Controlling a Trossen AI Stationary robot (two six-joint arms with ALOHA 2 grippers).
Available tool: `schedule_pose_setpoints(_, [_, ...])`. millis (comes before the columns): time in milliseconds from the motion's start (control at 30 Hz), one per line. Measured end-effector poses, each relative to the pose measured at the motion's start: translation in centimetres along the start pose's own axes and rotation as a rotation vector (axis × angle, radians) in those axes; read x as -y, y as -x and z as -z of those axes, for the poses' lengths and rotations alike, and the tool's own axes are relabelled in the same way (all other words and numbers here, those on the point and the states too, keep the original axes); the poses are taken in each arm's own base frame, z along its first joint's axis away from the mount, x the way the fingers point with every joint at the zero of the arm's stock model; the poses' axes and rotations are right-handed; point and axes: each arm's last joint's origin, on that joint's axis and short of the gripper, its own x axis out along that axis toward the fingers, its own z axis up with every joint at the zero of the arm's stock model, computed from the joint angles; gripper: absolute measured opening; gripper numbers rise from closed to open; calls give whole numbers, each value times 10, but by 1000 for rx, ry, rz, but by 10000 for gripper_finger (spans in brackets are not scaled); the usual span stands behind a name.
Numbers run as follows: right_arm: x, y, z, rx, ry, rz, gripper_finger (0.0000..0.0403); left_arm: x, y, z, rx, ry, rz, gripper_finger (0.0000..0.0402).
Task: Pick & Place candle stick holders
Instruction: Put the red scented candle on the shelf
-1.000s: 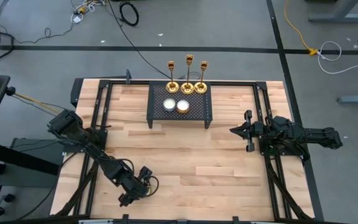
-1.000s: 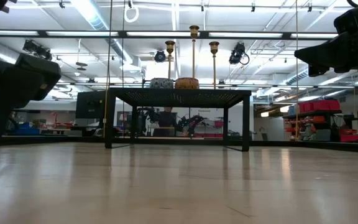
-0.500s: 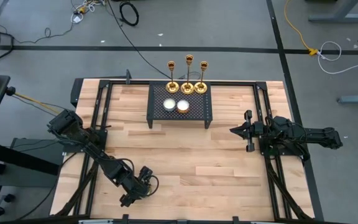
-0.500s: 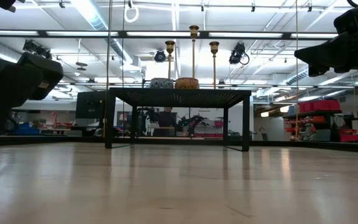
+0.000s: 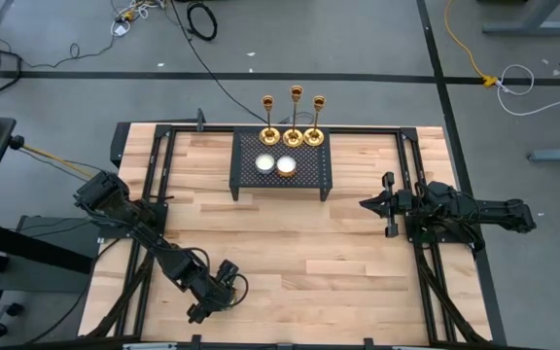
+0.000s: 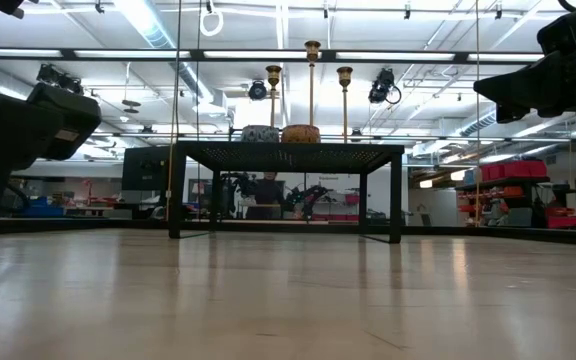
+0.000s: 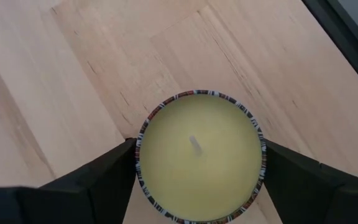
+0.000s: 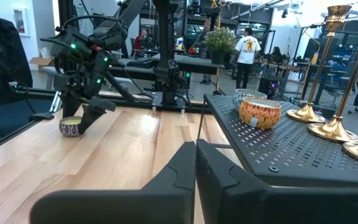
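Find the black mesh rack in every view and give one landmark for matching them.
High view: rack at the table's far middle.
Low view: rack at centre, seen edge-on, standing on legs.
Left wrist view: not in it.
Right wrist view: rack fills the right side.
Shared landmark: the three gold candlesticks standing on it, absent from the left wrist view.

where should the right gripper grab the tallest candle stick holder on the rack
Best guess: the thin stem of the middle candle stick holder, above its flared base, fingers closing level across it. It stands upright in a tight row on the black mesh rack, with two candle tins in front, so come in high over them.
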Motion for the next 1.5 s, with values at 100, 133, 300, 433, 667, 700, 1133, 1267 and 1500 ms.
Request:
schedule_pose_setpoints(100, [0, 0, 0, 0, 0, 0, 13, 0, 2, -4, 1, 0, 4, 314])
schedule_pose_setpoints(133, [0, 0, 0, 0, 0, 0, 13, 1, 4, -6, 5, 0, 12, 314])
schedule_pose_setpoints(300, [0, 0, 0, 0, 0, 0, 13, -2, 17, -26, 35, 17, 38, 314])
schedule_pose_setpoints(433, [0, 0, 0, 0, 0, 0, 13, -9, 29, -47, 76, 43, 28, 314])
schedule_pose_setpoints(667, [0, 0, 0, 0, 0, 0, 13, -31, 50, -75, 105, 98, -29, 314])
schedule_pose_setpoints(700, [0, 0, 0, 0, 0, 0, 13, -35, 52, -79, 109, 108, -36, 314])
schedule_pose_setpoints(1133, [0, 0, 0, 0, 0, 0, 13, -83, 78, -105, 169, 220, -115, 314])
schedule_pose_setpoints(1267, [0, 0, 0, 0, 0, 0, 13, -104, 82, -105, 180, 243, -151, 314])
schedule_pose_setpoints(1500, [0, 0, 0, 0, 0, 0, 13, -153, 89, -97, 186, 285, -244, 314])
